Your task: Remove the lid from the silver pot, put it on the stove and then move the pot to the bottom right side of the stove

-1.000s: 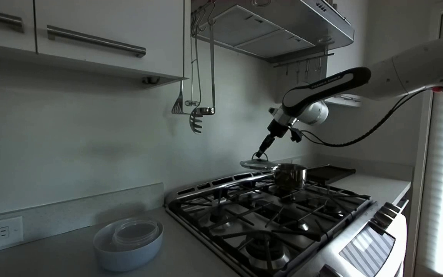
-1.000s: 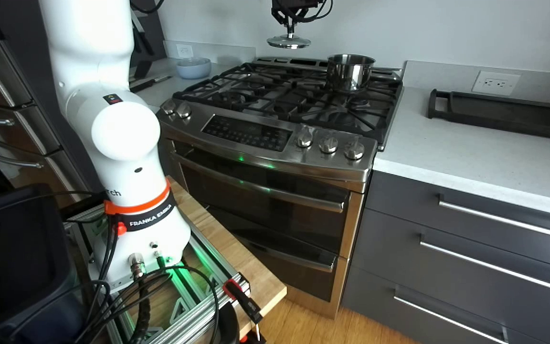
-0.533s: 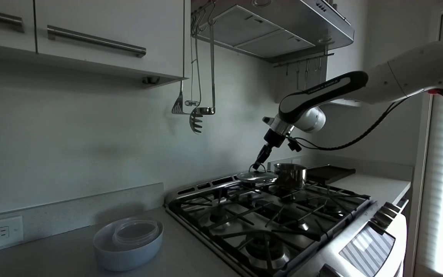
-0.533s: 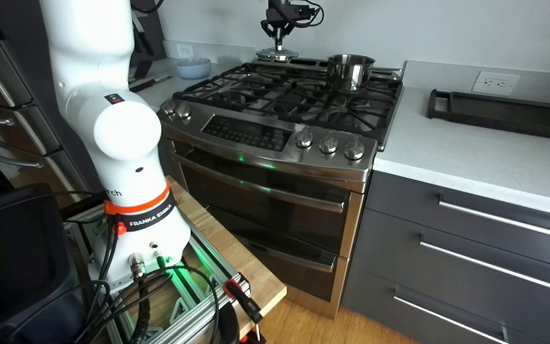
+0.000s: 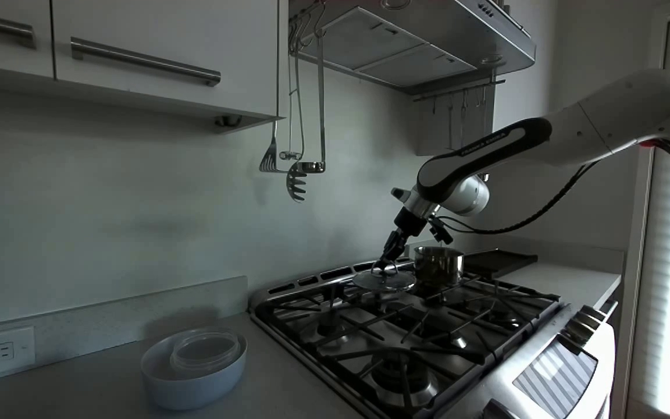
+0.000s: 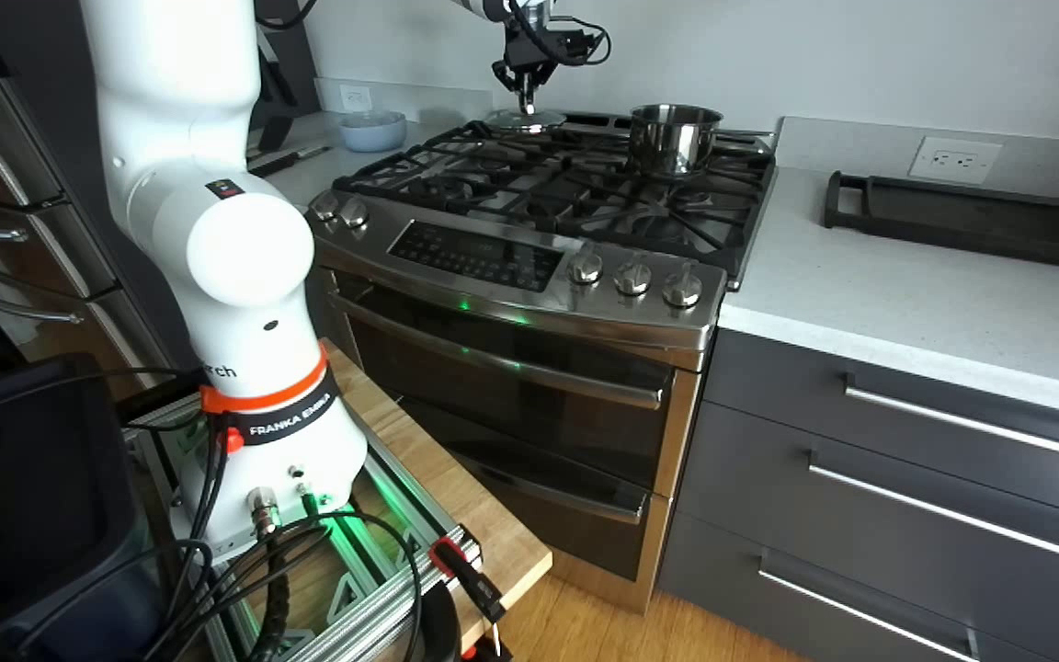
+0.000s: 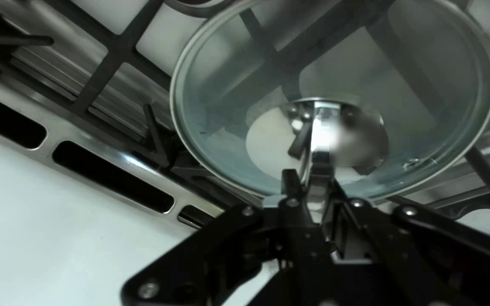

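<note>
The gripper (image 7: pixel 313 185) pinches the lid (image 5: pixel 384 282) by its handle (image 7: pixel 323 131) over the back of the stove (image 6: pixel 529 304) near the silver pot (image 6: pixel 673 142), contact with the grates (image 7: pixel 121 47) unclear; ideally settle it level before releasing.

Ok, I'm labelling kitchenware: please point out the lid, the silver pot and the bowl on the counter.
Lid (image 5: pixel 384 283): in an exterior view, on its glass.
Silver pot (image 6: pixel 674 144): in an exterior view, on its side wall.
Bowl (image 5: pixel 196 389): in an exterior view, on its outer wall.
</note>
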{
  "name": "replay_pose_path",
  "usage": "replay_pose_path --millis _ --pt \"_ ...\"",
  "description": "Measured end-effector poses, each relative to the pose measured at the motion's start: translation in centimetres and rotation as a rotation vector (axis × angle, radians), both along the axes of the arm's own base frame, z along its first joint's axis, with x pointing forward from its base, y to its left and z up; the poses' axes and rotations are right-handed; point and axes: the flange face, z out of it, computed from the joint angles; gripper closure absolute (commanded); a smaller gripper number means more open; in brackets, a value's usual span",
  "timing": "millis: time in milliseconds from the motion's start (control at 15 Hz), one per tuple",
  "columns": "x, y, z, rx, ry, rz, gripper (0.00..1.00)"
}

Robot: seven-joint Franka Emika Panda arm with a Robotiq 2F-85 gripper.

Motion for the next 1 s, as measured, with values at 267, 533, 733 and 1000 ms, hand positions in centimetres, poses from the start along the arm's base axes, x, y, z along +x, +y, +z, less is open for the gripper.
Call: replay_pose_path --millis 267,533,733,1000 --pt "0.1 0.3 -2.1 0.000 -0.047 -0.005 0.96" --pt "0.3 0.4 -4.1 0.003 -0.058 -0.017 0.96" --pt "0.5 0.4 -4.9 0.008 -0.064 -0.025 0.96" --pt "0.6 0.1 -5.9 0.015 -0.092 -0.054 0.96"
